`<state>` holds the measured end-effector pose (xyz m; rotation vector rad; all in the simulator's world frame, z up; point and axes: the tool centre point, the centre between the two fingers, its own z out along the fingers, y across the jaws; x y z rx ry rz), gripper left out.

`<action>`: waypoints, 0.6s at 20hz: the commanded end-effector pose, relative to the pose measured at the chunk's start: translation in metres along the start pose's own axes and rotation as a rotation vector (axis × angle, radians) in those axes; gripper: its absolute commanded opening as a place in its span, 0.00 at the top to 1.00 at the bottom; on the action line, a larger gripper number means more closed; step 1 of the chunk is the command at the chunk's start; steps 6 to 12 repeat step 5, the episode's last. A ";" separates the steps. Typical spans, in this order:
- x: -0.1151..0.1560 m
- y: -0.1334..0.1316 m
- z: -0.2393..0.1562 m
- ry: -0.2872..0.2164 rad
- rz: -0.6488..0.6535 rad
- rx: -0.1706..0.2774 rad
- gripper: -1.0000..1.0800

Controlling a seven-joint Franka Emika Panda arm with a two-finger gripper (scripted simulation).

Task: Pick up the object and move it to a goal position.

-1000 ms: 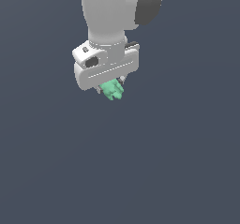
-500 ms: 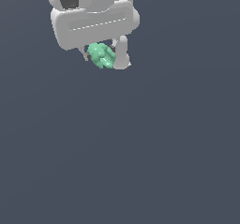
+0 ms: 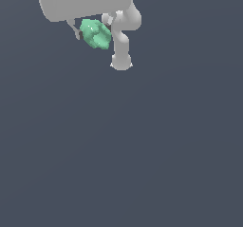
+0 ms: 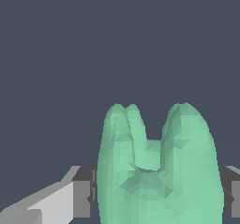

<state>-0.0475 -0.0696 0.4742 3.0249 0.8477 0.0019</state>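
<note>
The object point(image 3: 96, 34) is a small mint-green lumpy item with knobbly lobes. It sits between the fingers of my white gripper point(image 3: 95, 33), high at the top of the exterior view, well above the dark grey floor. One finger point(image 3: 120, 48) shows to its left; the other is partly hidden behind it. In the wrist view the object point(image 4: 157, 171) fills the space between the two dark finger pads point(image 4: 84, 197), which press on its sides. The gripper is shut on the object.
The dark grey floor point(image 3: 142, 150) fills the rest of both views. No goal marker or other object shows.
The gripper has risen toward the exterior view's top and come closer to the camera, carrying the object with it. The arm's upper parts have left the frame.
</note>
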 end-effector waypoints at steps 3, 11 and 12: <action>-0.002 0.001 -0.007 -0.001 0.000 0.001 1.00; -0.001 0.001 -0.007 -0.001 0.000 0.001 1.00; -0.001 0.001 -0.007 -0.001 0.000 0.001 1.00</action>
